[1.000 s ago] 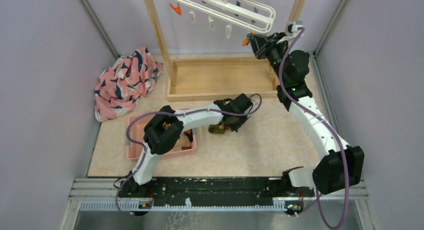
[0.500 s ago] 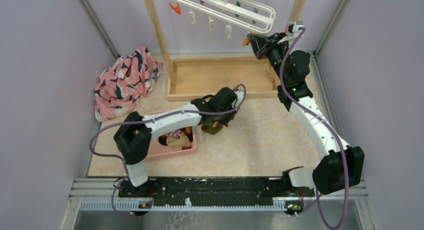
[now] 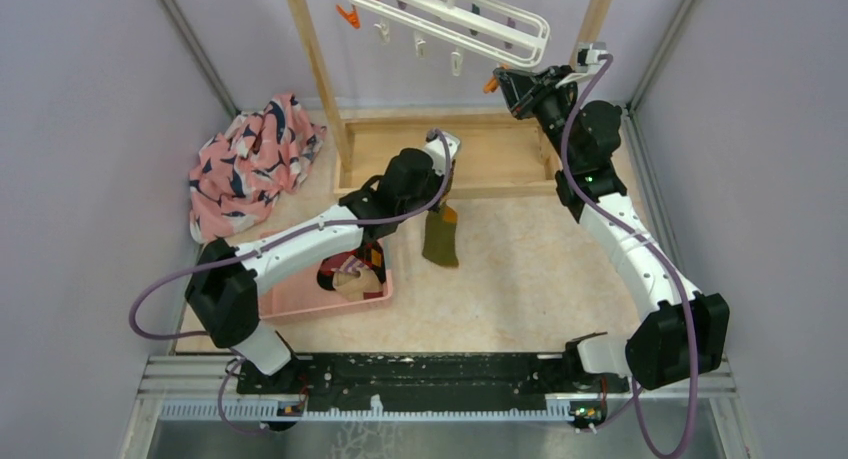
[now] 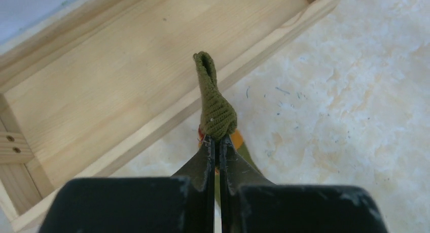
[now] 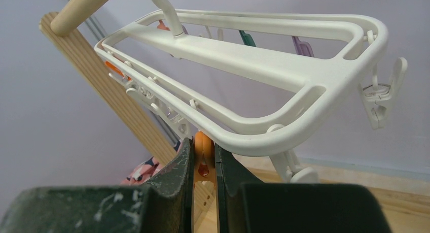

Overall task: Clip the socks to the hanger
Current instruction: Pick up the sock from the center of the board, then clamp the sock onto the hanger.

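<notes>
My left gripper (image 3: 441,184) is shut on the cuff of an olive-green sock (image 3: 440,234), which hangs from it above the floor beside the wooden base. In the left wrist view the cuff (image 4: 215,101) sticks out past the closed fingertips (image 4: 209,154). The white hanger (image 3: 450,19) hangs from the wooden rack at the top, small clips dangling beneath. My right gripper (image 3: 503,82) is shut on an orange clip (image 5: 203,159) at the hanger's near corner (image 5: 284,134). More socks (image 3: 352,271) lie in the pink tray.
A pink tray (image 3: 300,301) sits left of centre. A big pink patterned cloth (image 3: 250,164) lies at the left wall. The tall wooden rack has a shallow wooden base (image 3: 450,154) and two posts (image 3: 315,69).
My left arm has lifted the olive-green sock off the floor and carried it up and back toward the wooden base. The right arm has stayed put on the orange clip.
</notes>
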Tool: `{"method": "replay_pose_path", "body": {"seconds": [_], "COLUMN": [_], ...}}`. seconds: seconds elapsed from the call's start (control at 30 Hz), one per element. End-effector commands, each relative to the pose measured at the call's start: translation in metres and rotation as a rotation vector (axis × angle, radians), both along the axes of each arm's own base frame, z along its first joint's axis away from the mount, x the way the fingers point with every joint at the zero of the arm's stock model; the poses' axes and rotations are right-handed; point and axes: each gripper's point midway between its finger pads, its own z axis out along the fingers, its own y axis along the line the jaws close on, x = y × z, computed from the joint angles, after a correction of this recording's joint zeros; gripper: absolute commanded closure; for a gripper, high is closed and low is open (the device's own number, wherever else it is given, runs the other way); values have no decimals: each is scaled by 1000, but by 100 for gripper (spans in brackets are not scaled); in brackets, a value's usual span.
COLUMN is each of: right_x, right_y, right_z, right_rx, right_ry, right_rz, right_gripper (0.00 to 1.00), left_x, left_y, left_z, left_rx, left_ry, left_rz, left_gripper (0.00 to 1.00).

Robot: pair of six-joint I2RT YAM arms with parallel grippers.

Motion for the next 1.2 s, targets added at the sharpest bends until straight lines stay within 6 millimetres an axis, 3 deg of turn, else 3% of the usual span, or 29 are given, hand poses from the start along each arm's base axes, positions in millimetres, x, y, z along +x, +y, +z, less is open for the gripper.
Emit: {"method": "replay_pose_path", "body": {"seconds": [0.0,0.33,0.67,0.83,1.17], "right_x": [-1,1,14,16,16], "right_y": [3,3,1,1,-2], "right_z": [-50,-55,-67,-71,-69], "right_rx": [-57,-61,-83,-91,-96], "right_ry": [164,175,233,241,241], "right_rz": [42,42,13,9,-8], "right_gripper": [100,100,100,100,100], "left_x": [19,43,62,65,66], "left_y": [-18,-49,-72,-73,-54], "left_z": [60,115,137,149,160], "left_rx": [-128,-219,-219,-224,-187], "left_ry": [-167,-263,-300,-320,-362], "left_rz": [-8,-28,-47,-45,7], "left_gripper": [100,100,100,100,100]}}
